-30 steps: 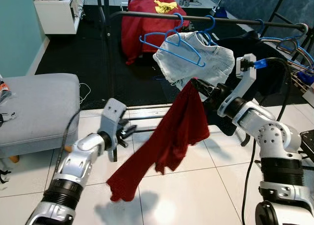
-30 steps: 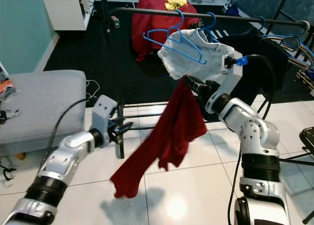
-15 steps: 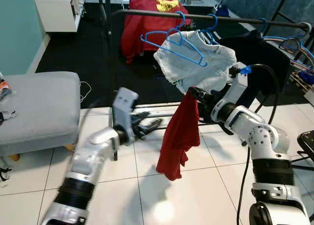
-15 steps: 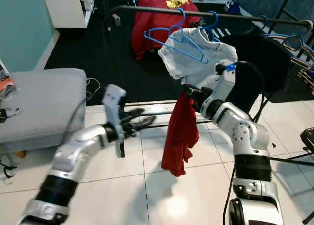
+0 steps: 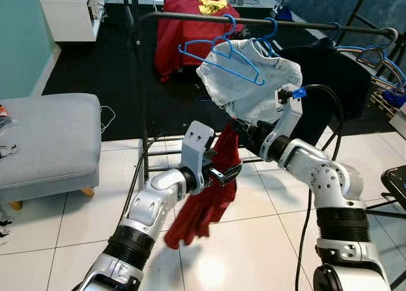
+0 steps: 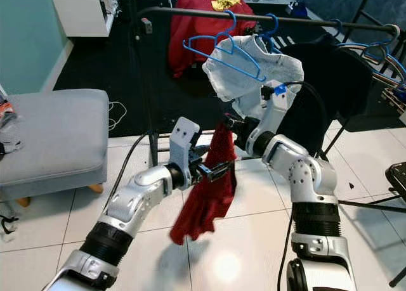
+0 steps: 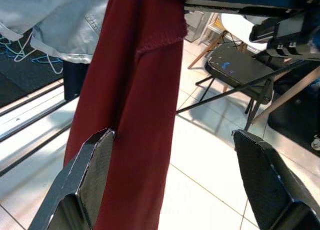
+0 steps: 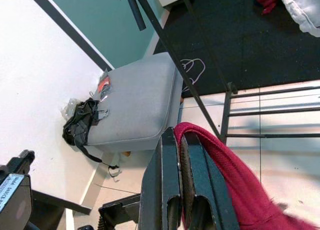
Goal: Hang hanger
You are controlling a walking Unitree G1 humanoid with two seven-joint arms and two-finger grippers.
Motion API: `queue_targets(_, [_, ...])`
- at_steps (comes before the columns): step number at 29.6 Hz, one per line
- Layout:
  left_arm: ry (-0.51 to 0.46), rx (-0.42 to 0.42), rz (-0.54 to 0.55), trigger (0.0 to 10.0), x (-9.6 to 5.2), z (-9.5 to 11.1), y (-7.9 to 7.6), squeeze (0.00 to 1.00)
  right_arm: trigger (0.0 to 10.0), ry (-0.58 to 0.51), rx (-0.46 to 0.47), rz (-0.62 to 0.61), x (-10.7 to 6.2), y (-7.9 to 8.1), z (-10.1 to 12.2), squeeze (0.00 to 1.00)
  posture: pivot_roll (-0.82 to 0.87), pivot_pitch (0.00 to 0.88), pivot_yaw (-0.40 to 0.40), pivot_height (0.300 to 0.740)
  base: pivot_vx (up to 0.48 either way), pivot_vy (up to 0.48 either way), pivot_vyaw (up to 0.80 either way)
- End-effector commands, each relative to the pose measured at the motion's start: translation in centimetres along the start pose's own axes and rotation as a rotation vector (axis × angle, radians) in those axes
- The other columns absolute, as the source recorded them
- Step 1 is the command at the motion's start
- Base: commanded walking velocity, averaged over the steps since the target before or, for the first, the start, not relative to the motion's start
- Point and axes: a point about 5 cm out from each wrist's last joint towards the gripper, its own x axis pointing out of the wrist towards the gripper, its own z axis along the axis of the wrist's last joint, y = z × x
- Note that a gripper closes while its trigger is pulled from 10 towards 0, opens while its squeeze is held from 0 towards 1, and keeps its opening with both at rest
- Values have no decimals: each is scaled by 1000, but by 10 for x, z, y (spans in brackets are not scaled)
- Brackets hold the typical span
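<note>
Dark red garment [image 5: 206, 199] dangles below the clothes rail [image 5: 254, 21], pinched at its top in my right gripper [image 5: 236, 126] while my spread left gripper [image 5: 223, 175] closes around it; next, I judge, gripping it.

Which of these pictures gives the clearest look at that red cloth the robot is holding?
The left eye view: the whole red cloth hangs from the right gripper, with the left gripper at it. The left wrist view gives a close strip; the right wrist view, the pinched edge.
</note>
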Motion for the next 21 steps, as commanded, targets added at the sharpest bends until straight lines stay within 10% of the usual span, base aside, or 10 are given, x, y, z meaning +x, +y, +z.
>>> queue_targets(1, [6,15,-12,10000,5,-1,-6,1000,0,-7,-10,16,-1,5,1,0,-118,144,-96,740,0,0,0])
queue_targets(5, [-51,-94,-25,10000,7,7,-9,910,0,3,-8,36,2,11,-2,0,-118,138,-94,740,0,0,0])
queue_targets(6, [-71,-127,-37,10000,7,9,-10,125,0,7,-9,39,3,12,-3,0,-119,135,-95,740,0,0,0])
queue_targets(7, [-84,-144,-50,10000,7,12,-11,0,0,10,-10,39,3,13,-4,0,-119,135,-95,740,0,0,0])
queue_targets(21, [-90,-188,-54,10000,12,12,-19,0,0,28,-25,35,6,16,-10,0,-115,115,-97,740,0,0,0])
